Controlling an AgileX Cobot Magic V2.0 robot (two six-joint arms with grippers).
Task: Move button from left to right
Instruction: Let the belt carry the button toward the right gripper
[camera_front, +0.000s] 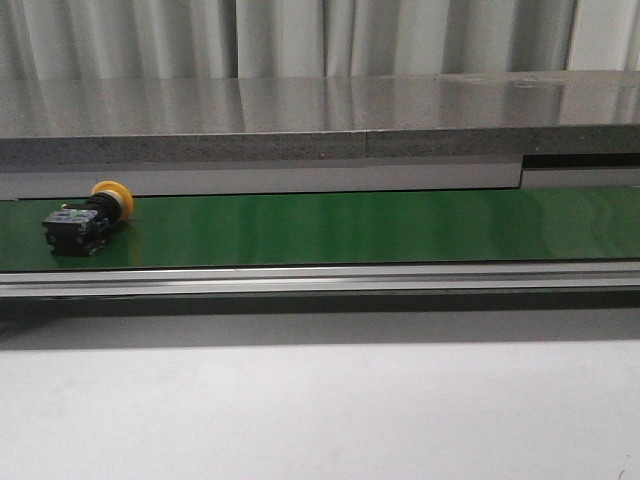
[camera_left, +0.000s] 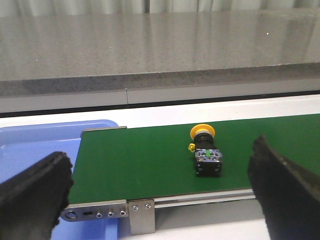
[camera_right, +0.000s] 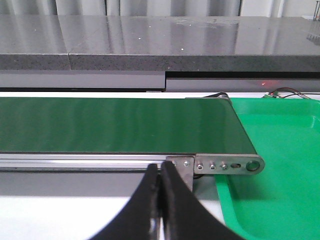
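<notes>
The button (camera_front: 85, 218) lies on its side at the left end of the green belt (camera_front: 350, 227), its yellow-orange head toward the far edge and its black body toward me. In the left wrist view the button (camera_left: 205, 152) rests on the belt (camera_left: 140, 160) between and beyond my wide-apart black fingers (camera_left: 35, 192). My left gripper (camera_left: 162, 192) is open and holds nothing, short of the belt's near rail. My right gripper (camera_right: 160, 172) is shut and empty in front of the belt's (camera_right: 115, 125) right end. Neither gripper shows in the front view.
A blue tray (camera_left: 40, 145) sits past the belt's left end. A green tray (camera_right: 285, 165) sits past its right end. A grey stone ledge (camera_front: 300, 115) runs behind the belt. An aluminium rail (camera_front: 320, 278) fronts it, with a white table (camera_front: 320, 410) below.
</notes>
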